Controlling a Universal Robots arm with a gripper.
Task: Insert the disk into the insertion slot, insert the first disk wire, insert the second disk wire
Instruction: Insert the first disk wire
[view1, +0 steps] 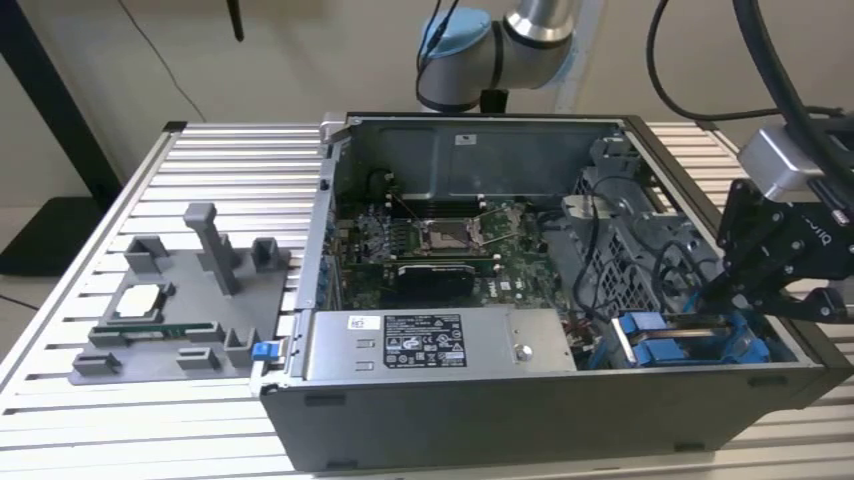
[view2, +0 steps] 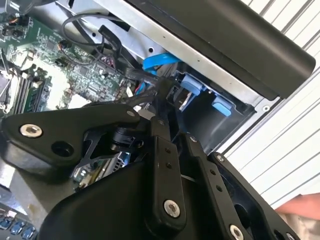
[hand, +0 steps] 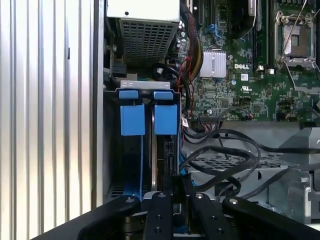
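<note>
- The disk (hand: 167, 150) stands on edge in the insertion slot (hand: 148, 85), in the bay nearer the motherboard (hand: 235, 85). Its dark end face is turned towards the gripper.
- Two blue tabs (hand: 132, 117) sit side by side at the slot's far end. The bay beside the disk, against the case wall, looks dark and hollow.
- In the first wrist view the gripper (hand: 176, 176) hangs just over the near end of the disk. Its fingers (hand: 159, 210) are drawn close together with only a thin gap between them. I cannot tell whether they pinch anything.
- In the second wrist view a black cable (view2: 142, 75) runs right up to the fingertips, and a blue cable (view2: 157, 61) loops just beyond.
- Loose black wires (hand: 225, 150) curl over the grey metal beside the slot.
- A grey power-supply box (view1: 427, 345) lies along the front of the open computer case (view1: 534, 420), beside the drive cage.
- In the exterior view the gripper (view1: 727, 295) dips into the case's corner on the exterior view's right.
- The case rests on a slatted metal table (view1: 227, 160). On the exterior view's left lies a grey fixture (view1: 174, 350) carrying a processor chip (view1: 140, 300) and a memory stick (view1: 154, 330).
</note>
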